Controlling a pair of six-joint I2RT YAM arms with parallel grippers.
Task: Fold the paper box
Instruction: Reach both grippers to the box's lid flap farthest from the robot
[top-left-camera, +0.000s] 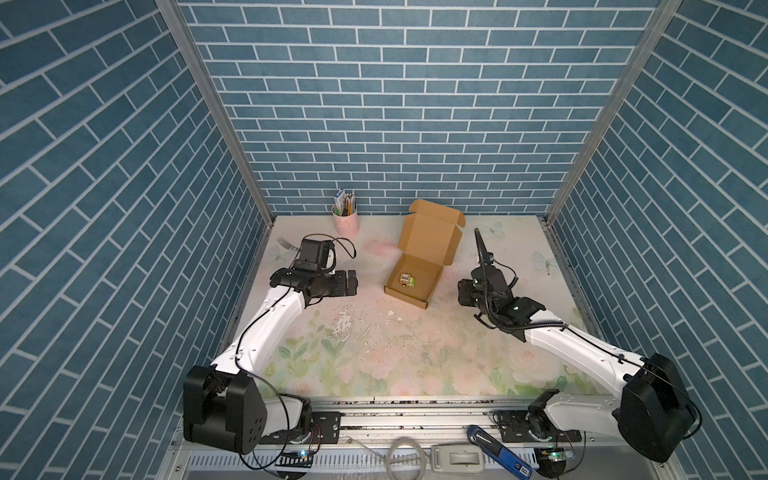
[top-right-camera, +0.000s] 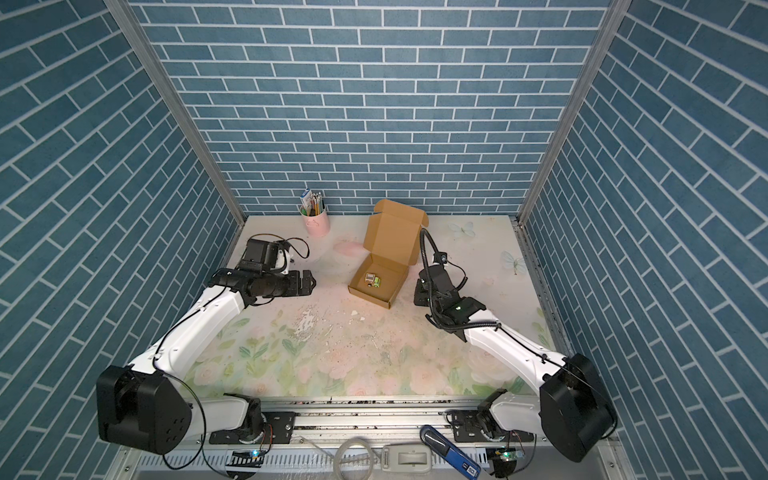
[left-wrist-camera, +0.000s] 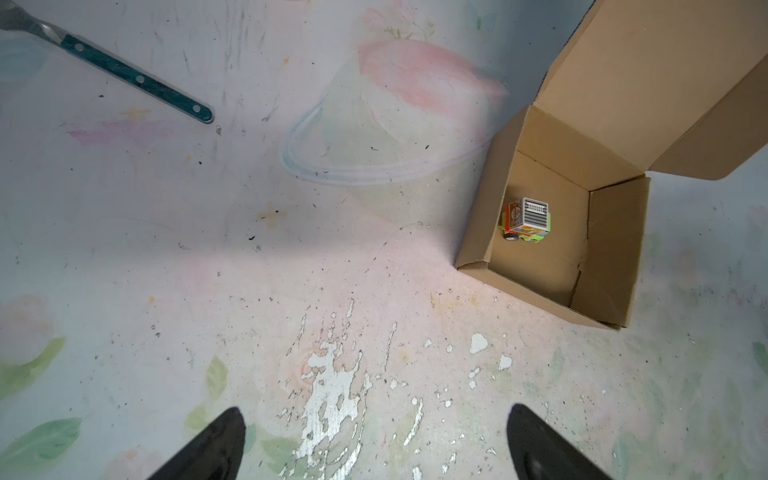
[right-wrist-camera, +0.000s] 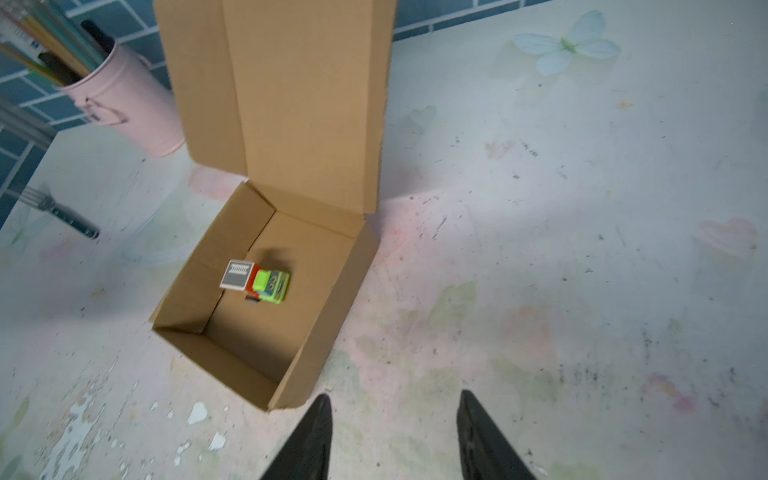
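– Blue brick walls close in three sides, and the floral table (top-left-camera: 374, 353) is scuffed white near its middle. Where is the paper box?

– The paper box (top-left-camera: 419, 289) (top-right-camera: 386, 291) sits toward the back of the table, about midway across. Its four walls are up, and its lid (top-left-camera: 430, 237) stands upright on the far side, open.

– Anything inside?

– A small green and orange toy (top-left-camera: 406, 280) lies on the box floor, close to the left wall.

– And the grippers?

– The left gripper (top-left-camera: 352, 282) hangs to the left of the box, with bare table between them. Its jaws are spread wide and hold nothing. The right gripper (top-left-camera: 463, 293) is on the other side, near the box's front right corner and not touching it. In the right wrist view its fingers (right-wrist-camera: 320, 436) are parted, less widely than the left's, with only table between them.

– So the box lies between the two?

– Yes, and nearer the right one.

– What else is on the table?

– A pink cup (top-left-camera: 345, 222) of pencils stands by the back wall, left of the lid. A fork (top-left-camera: 286, 243) lies beyond the left arm's wrist.
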